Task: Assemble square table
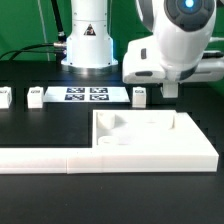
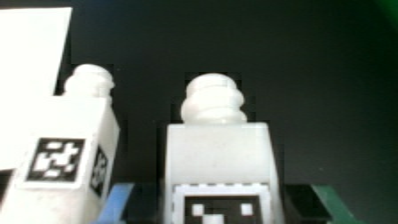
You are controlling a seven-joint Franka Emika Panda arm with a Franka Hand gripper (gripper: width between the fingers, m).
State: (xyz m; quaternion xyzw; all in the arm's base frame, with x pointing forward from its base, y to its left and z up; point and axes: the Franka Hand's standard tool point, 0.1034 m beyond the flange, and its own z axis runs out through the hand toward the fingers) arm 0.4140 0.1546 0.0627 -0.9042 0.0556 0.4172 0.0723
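The white square tabletop [image 1: 150, 135] with a raised rim lies at the front of the exterior view's right. My gripper [image 1: 170, 92] hangs just behind it. In the wrist view my gripper [image 2: 224, 205] is closed on a leg. Its blue and green fingers stand on either side of the white leg [image 2: 217, 150] with a tag and a rounded peg end. A second tagged leg [image 2: 71, 140] lies right beside it and also shows in the exterior view [image 1: 140, 95]. Two more legs [image 1: 37, 95] [image 1: 3, 97] lie at the exterior view's left.
The long white L-shaped rail [image 1: 60, 157] lies along the front and adjoins the tabletop. The marker board [image 1: 85, 95] lies at the back between the legs, and its corner shows in the wrist view [image 2: 32, 50]. The arm's white base [image 1: 88, 40] stands behind it.
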